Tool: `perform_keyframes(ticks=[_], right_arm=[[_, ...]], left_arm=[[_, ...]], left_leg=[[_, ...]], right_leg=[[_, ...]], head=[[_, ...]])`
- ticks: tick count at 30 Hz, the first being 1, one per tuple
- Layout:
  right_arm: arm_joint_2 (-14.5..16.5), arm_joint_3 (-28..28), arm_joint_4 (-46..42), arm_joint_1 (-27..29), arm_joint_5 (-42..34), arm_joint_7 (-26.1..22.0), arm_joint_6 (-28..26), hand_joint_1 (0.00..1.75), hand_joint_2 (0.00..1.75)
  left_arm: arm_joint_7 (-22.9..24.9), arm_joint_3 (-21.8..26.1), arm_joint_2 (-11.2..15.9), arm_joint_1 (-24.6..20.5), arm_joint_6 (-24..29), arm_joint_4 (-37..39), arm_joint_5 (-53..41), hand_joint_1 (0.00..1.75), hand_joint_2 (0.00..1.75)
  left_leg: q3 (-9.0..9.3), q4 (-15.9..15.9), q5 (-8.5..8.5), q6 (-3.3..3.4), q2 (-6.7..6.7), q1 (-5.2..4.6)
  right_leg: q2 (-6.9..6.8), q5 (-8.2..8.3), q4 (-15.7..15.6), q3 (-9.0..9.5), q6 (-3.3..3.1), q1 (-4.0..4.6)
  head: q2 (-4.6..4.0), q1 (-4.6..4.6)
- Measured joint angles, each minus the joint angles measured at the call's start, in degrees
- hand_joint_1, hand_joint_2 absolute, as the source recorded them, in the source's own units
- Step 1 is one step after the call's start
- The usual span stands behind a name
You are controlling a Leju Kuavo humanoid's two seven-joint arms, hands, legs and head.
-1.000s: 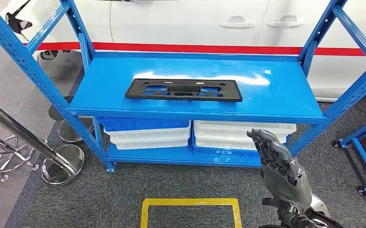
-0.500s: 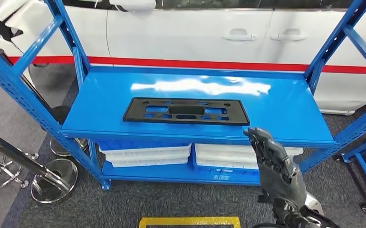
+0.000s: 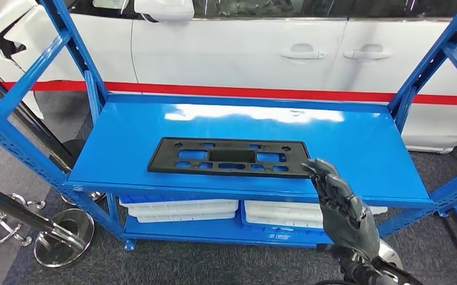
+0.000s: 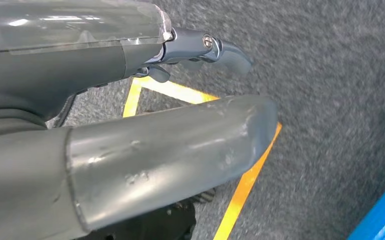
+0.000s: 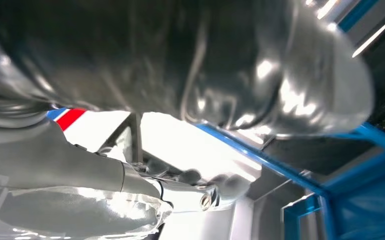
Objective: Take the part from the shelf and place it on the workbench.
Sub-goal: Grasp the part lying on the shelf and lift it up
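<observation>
The black flat part (image 3: 229, 158), a long plate with several cut-outs, lies flat on the top board of the blue shelf (image 3: 362, 148), near its front edge. My right hand (image 3: 340, 205) is raised in front of the shelf with its fingers stretched upward. Its fingertips are just at the part's right end and it holds nothing. In the right wrist view the right hand (image 5: 105, 190) has its fingers extended, with blue shelf frame beyond. My left hand (image 4: 145, 145) hangs over grey carpet, thumb and fingers extended, holding nothing.
White and blue bins (image 3: 181, 209) are stacked on the lower shelf. A white car with a red stripe (image 3: 262, 59) stands right behind the shelf. Chrome stands (image 3: 60, 234) sit on the floor at the left. Yellow floor tape (image 4: 250, 175) lies under my left hand.
The whole picture has shifted: the camera has come closer to the shelf and looks higher. My right hand is still raised near the part's right end.
</observation>
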Motion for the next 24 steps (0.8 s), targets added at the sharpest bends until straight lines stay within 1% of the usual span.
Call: perform_keyframes(ticks=[2, 4, 5, 6, 7, 8, 9, 10, 11, 12, 13, 14, 15, 16, 17, 18, 19, 20, 21, 22, 23, 24], right_arm=[[0.0, 0.0, 0.0, 0.0, 0.0, 0.0, 0.0, 0.00, 0.00], [0.0, 0.0, 0.0, -0.1, 0.0, 0.0, 0.0, 0.00, 0.00], [0.0, 0.0, 0.0, -0.1, 0.0, 0.0, 0.0, 0.00, 0.00], [0.0, 0.1, 0.0, -0.1, 0.0, 0.0, -0.1, 0.00, 0.00], [0.0, 0.2, 0.0, -0.1, 0.0, 0.0, -0.4, 0.00, 0.00], [0.0, 0.3, 0.0, -0.2, 0.0, 0.0, -0.7, 0.00, 0.00], [0.0, 0.5, 0.1, -0.2, 0.0, 0.0, -1.1, 0.00, 0.00], [0.0, 0.6, 0.2, -0.2, 0.1, 0.0, -1.5, 0.00, 0.00], [0.0, 0.7, 0.2, -0.2, 0.1, 0.2, -1.7, 0.00, 0.00], [0.0, 0.8, 0.3, -0.2, 0.1, 0.7, -2.0, 0.00, 0.00], [0.0, 0.8, 0.4, -0.2, 0.0, 1.4, -2.3, 0.00, 0.00], [0.0, 0.8, 0.5, -0.3, -0.1, 2.5, -2.6, 0.00, 0.00], [0.0, 0.8, 0.8, -0.5, -0.1, 3.7, -2.9, 0.00, 0.00], [0.0, 0.9, 1.5, -0.8, 0.0, 5.0, -3.2, 0.00, 0.00], [-0.1, 1.0, 2.4, -1.0, 0.2, 6.4, -3.4, 0.00, 0.00], [-0.2, 1.3, 3.5, -1.2, 0.6, 7.7, -3.6, 0.00, 0.00], [-0.4, 1.8, 4.8, -1.4, 0.9, 8.8, -3.8, 0.00, 0.00], [-0.6, 2.5, 6.1, -1.5, 1.3, 9.6, -4.0, 0.00, 0.00], [-0.7, 3.2, 7.2, -1.6, 1.5, 10.0, -4.1, 0.00, 0.00], [-0.7, 3.8, 8.1, -1.7, 1.7, 10.2, -4.2, 0.00, 0.00], [-0.8, 4.4, 8.8, -1.8, 1.9, 10.3, -4.4, 0.00, 0.00], [-0.9, 4.8, 9.4, -2.0, 2.0, 10.3, -4.6, 0.00, 0.00]], left_arm=[[0.0, 0.0, 0.0, 0.0, 0.0, 0.0, 0.0, 0.00, 0.00], [0.0, 0.0, 0.0, -0.1, 0.0, 0.0, 0.0, 0.00, 0.00], [0.0, 0.0, 0.0, -0.2, 0.0, 0.0, 0.0, 0.00, 0.00], [0.0, 0.0, 0.0, -0.2, 0.0, 0.0, -0.1, 0.00, 0.00], [0.0, 0.0, 0.1, -0.2, 0.0, 0.0, -0.2, 0.00, 0.00], [-0.1, 0.0, 0.1, 0.0, 0.0, 0.0, -0.4, 0.00, 0.00], [-0.1, 0.0, 0.2, 0.3, 0.0, 0.0, -0.5, 0.00, 0.00], [-0.2, 0.0, 0.4, 0.5, 0.0, 0.0, -0.7, 0.00, 0.00], [-0.3, 0.0, 0.5, 0.6, 0.0, 0.0, -0.7, 0.00, 0.00], [-0.5, 0.0, 0.6, 0.8, 0.0, 0.0, -0.8, 0.00, 0.00], [-0.6, 0.0, 0.6, 0.7, 0.0, 0.0, -1.0, 0.00, 0.00], [-0.7, 0.0, 0.6, 0.6, 0.1, 0.0, -1.1, 0.00, 0.00], [-0.8, 0.0, 0.6, 0.3, 0.2, 0.0, -1.3, 0.00, 0.00], [-0.9, 0.0, 0.6, 0.1, 0.4, 0.0, -1.5, 0.00, 0.00], [-0.9, 0.0, 0.6, -0.2, 0.5, 0.0, -1.6, 0.00, 0.00], [-1.0, 0.0, 0.6, -0.3, 0.7, 0.0, -1.7, 0.00, 0.00], [-1.0, 0.0, 0.6, -0.4, 0.7, 0.0, -1.8, 0.00, 0.00], [-1.0, 0.0, 0.6, -0.4, 0.8, 0.0, -1.9, 0.00, 0.00], [-1.0, 0.1, 0.6, -0.4, 0.8, 0.0, -2.0, 0.00, 0.00], [-1.0, 0.1, 0.6, -0.4, 0.8, 0.0, -2.0, 0.00, 0.00], [-1.0, 0.1, 0.6, -0.3, 0.8, 0.0, -2.0, 0.00, 0.00], [-1.0, 0.1, 0.6, -0.3, 0.8, 0.1, -2.0, 0.00, 0.00]], left_leg=[[-0.10, 0.1, 0.07, -0.06, 0.01, -0.01], [-0.32, 1.1, 0.20, -0.37, 0.10, 0.03], [-1.49, 3.6, 0.07, -0.58, 0.27, 0.10], [-4.90, 8.4, -1.92, -0.92, 0.51, 0.21], [-8.60, 10.9, -2.61, -1.07, 0.75, 0.30], [-12.16, 12.0, -1.69, -1.04, 0.93, 0.27], [-14.97, 10.5, 0.59, -0.84, 1.02, 0.12], [-15.37, 6.4, 4.66, -0.44, 0.98, -0.12], [-15.27, 4.2, 7.56, -0.07, 0.92, -0.36], [-15.01, 3.0, 8.92, 0.25, 0.86, -0.45], [-14.24, 2.4, 9.05, 0.53, 0.80, -0.41], [-13.47, 2.1, 9.16, 0.83, 0.79, -0.28], [-12.88, 1.9, 9.03, 1.14, 0.80, -0.12], [-12.35, 1.7, 8.75, 1.40, 0.79, -0.02], [-11.98, 1.6, 8.39, 1.60, 0.79, 0.06], [-11.61, 1.6, 7.91, 1.73, 0.79, 0.10], [-11.19, 1.6, 7.40, 1.77, 0.77, 0.12], [-10.67, 1.6, 6.87, 1.76, 0.74, 0.12], [-10.05, 1.6, 6.30, 1.74, 0.67, 0.11], [-9.30, 1.7, 5.72, 1.68, 0.59, 0.08], [-8.50, 1.7, 5.12, 1.61, 0.52, 0.04], [-7.91, 1.7, 4.58, 1.51, 0.43, 0.00]], right_leg=[[0.01, -0.05, 0.0, 0.10, -0.09, -0.03], [0.03, -0.28, -0.1, 0.91, -0.56, -0.11], [0.00, -0.67, -0.1, 1.67, -0.96, -0.14], [-0.01, -1.68, -0.2, 3.03, -1.31, -0.17], [-0.05, -3.37, -0.3, 5.14, -1.41, -0.18], [-0.07, -5.20, -0.5, 7.27, -1.40, -0.18], [-0.03, -6.88, -0.7, 9.40, -1.16, -0.13], [0.09, -8.13, -1.2, 11.12, -0.80, -0.08], [0.21, -8.70, -1.8, 12.23, -0.49, -0.01], [0.35, -8.92, -2.2, 13.30, -0.14, 0.08], [0.46, -8.97, -2.4, 14.05, 0.17, 0.16], [0.43, -8.80, -1.7, 14.36, 0.41, 0.17], [0.35, -8.59, 0.2, 13.66, 0.67, 0.16], [0.25, -8.94, 3.1, 12.05, 0.94, 0.12], [0.15, -10.00, 6.7, 9.74, 1.19, 0.00], [0.09, -11.79, 10.4, 7.01, 1.45, -0.09], [0.05, -13.94, 13.3, 4.48, 1.69, -0.22], [0.01, -15.62, 14.8, 2.52, 1.85, -0.34], [-0.02, -16.03, 14.7, 1.28, 1.94, -0.42], [-0.05, -14.64, 12.9, 0.81, 1.89, -0.47], [-0.06, -11.53, 9.8, 0.90, 1.69, -0.47], [-0.04, -7.55, 6.3, 1.10, 1.36, -0.36]], head=[[-0.01, -0.02], [-0.02, -0.02], [-0.02, -0.04], [-0.02, -0.05], [-0.01, -0.07], [-0.01, -0.07], [-0.02, -0.04], [-0.02, -0.04], [-0.02, -0.03], [-0.02, -0.03], [-0.02, -0.04], [-0.02, -0.04], [-0.02, -0.03], [-0.02, -0.03], [-0.02, -0.02], [-0.02, -0.02], [-0.02, -0.02], [-0.01, -0.02], [-0.01, -0.03], [-0.01, -0.03], [-0.01, -0.02], [-0.01, -0.02]])
